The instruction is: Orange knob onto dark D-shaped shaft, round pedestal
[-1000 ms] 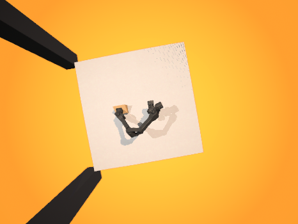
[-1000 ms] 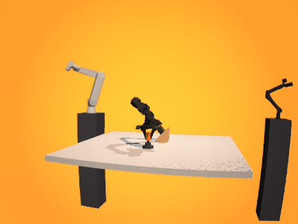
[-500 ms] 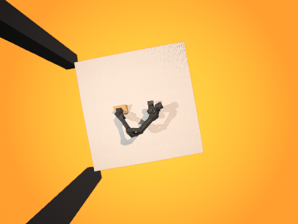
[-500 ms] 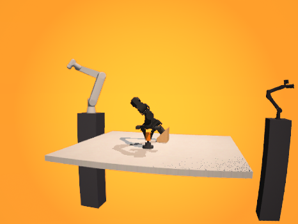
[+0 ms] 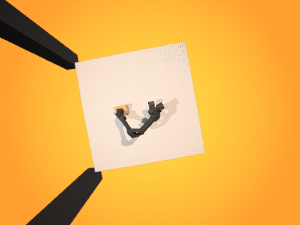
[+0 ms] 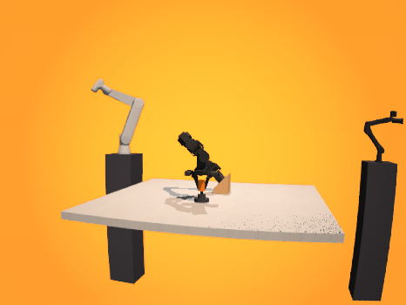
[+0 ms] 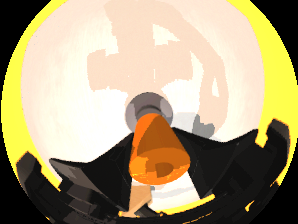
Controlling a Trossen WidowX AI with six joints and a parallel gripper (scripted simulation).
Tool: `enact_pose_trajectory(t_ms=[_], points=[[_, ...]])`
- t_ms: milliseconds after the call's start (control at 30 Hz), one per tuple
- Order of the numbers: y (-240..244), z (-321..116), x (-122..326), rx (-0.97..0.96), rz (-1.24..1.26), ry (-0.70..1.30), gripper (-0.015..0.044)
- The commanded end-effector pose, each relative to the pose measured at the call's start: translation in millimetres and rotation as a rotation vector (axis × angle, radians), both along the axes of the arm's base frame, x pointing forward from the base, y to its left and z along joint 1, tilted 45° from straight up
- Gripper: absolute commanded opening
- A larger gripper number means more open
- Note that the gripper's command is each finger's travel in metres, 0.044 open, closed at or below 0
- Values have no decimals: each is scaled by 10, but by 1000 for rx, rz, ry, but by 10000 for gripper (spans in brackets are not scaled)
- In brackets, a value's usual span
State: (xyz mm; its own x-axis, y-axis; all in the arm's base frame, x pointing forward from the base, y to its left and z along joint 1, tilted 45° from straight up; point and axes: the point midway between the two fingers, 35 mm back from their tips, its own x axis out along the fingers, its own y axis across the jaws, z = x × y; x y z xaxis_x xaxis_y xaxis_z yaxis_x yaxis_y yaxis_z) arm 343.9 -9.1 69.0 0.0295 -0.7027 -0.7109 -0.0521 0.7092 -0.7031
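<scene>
The gripper grips the orange knob; no legible writing shows

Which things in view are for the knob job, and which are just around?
For the job:
- orange knob, held in the gripper
- gripper
- round pedestal, under the knob
- black arm carrying the gripper

Just around:
- orange-tan wedge-shaped block on the table
- pale grey arm on a dark column
- second black arm on another column
</scene>
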Motion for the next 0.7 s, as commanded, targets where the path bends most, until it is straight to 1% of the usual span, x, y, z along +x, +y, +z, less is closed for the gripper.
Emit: enact_pose_trajectory(t_ms=[0,67,667], points=[[8,3,2,-8,83,79,0],[8,-13,0,-9,112,108,0],[-17,-24,1,-9,112,108,0]])
